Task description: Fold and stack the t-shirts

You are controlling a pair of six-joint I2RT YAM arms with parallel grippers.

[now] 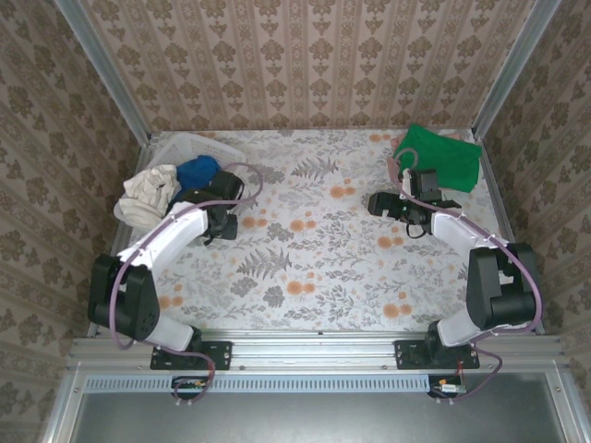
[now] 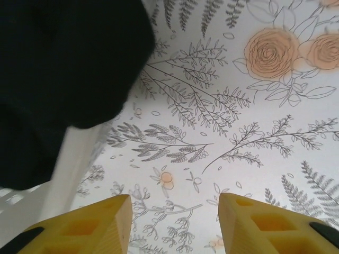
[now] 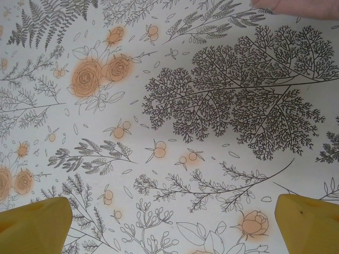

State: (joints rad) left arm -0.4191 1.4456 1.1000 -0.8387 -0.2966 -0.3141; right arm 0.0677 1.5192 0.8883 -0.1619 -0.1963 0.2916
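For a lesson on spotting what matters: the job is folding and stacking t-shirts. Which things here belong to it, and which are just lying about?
Belong to the job:
green t-shirt
cream t-shirt
blue t-shirt
black cloth
pink cloth

Just lying about:
white basket
floral table cover

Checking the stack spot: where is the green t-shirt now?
Top view: the green t-shirt lies at the table's far right corner, beyond the right arm.

Soft matt cloth makes the green shirt [image 1: 441, 155] at one o'clock and cream shirt [image 1: 148, 196] at ten, the basket [image 1: 220, 147] there is white plastic lattice, and the table cover [image 1: 314, 258] looks smooth and matt.
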